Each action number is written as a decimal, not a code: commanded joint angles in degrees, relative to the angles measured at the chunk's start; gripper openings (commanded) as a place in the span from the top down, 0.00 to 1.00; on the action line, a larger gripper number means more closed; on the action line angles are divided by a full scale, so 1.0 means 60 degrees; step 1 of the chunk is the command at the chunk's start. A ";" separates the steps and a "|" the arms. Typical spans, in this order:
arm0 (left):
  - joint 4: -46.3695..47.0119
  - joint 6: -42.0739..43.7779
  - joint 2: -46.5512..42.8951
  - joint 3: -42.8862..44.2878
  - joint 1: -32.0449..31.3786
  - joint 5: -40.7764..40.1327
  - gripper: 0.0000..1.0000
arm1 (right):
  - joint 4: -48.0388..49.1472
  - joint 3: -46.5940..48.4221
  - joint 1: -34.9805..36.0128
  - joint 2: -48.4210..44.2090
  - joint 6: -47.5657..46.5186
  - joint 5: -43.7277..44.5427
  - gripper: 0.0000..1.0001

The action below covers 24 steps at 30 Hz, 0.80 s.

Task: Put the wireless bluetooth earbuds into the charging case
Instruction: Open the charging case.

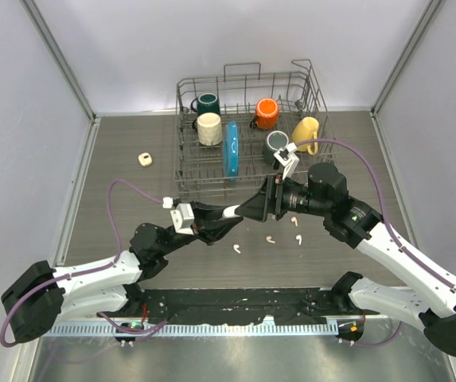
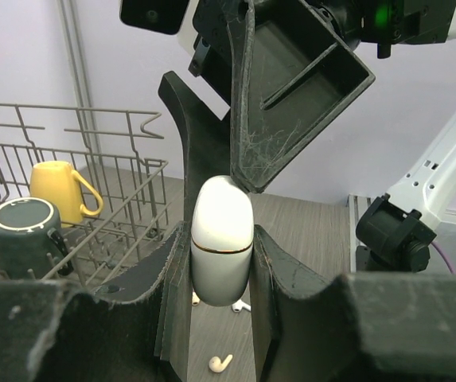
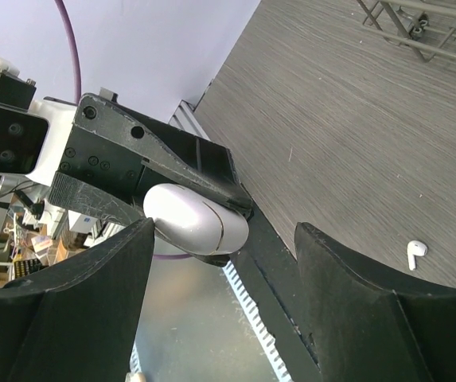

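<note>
Light: bright, even, diffuse | shadows: soft, faint on table (image 1: pixel 116 159) | glare: mild sheen on charging case (image 2: pixel 221 231) | focus: top view sharp, wrist-view foregrounds blurred | edges: slight wide-angle bending

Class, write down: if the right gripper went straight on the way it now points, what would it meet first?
The case, clamped in the left gripper, lies straight ahead between the right gripper's open fingers. It looks very close, though depth is unclear.
</note>
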 commanded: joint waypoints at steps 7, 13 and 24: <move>0.1160 -0.0149 0.0165 0.0380 0.0002 -0.0245 1.00 | 0.0128 0.0133 0.0064 -0.0188 -0.0392 -0.0385 0.25; 0.1658 -0.0457 0.0458 0.0439 0.0002 -0.0201 1.00 | -0.0091 0.0133 0.0064 -0.0057 -0.0421 0.0083 0.27; 0.1834 -0.0648 0.0400 0.0541 0.0017 -0.0157 1.00 | -0.0341 0.0441 0.0064 0.0251 -0.0671 0.0510 0.29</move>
